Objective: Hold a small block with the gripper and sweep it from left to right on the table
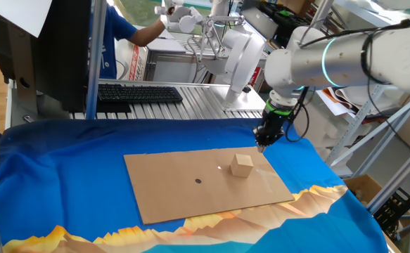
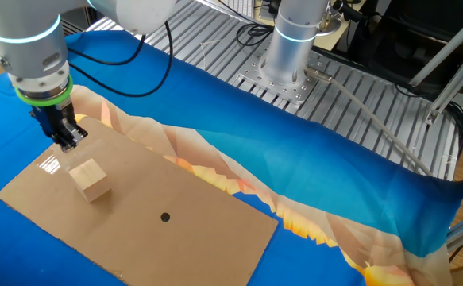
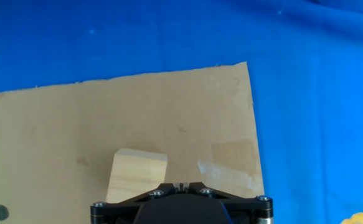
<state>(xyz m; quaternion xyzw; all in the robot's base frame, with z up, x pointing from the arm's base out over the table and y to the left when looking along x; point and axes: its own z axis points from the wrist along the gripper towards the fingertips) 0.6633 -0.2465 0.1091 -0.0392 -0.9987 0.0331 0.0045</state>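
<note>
The small block [image 1: 242, 165] is a tan cube resting on the brown cardboard sheet [image 1: 190, 186] that lies on the table's blue cloth [image 1: 64, 161]. My gripper [image 1: 262, 144] hangs just above the sheet's far right corner, a little behind and right of the block, not touching it. Its fingers look shut together with nothing between them. In the other fixed view the gripper [image 2: 67, 140] is up-left of the block [image 2: 89, 179]. In the hand view the block [image 3: 136, 176] lies just left of the fingertips' line, the gripper [image 3: 181, 185] beside it.
A tiny dark dot [image 1: 198, 180] marks the sheet left of the block. Behind the table stand a grey metal bench with a keyboard [image 1: 140, 93], a white robot hand [image 1: 183, 17] and a person in blue [image 1: 117, 35]. My arm reaches in from the right.
</note>
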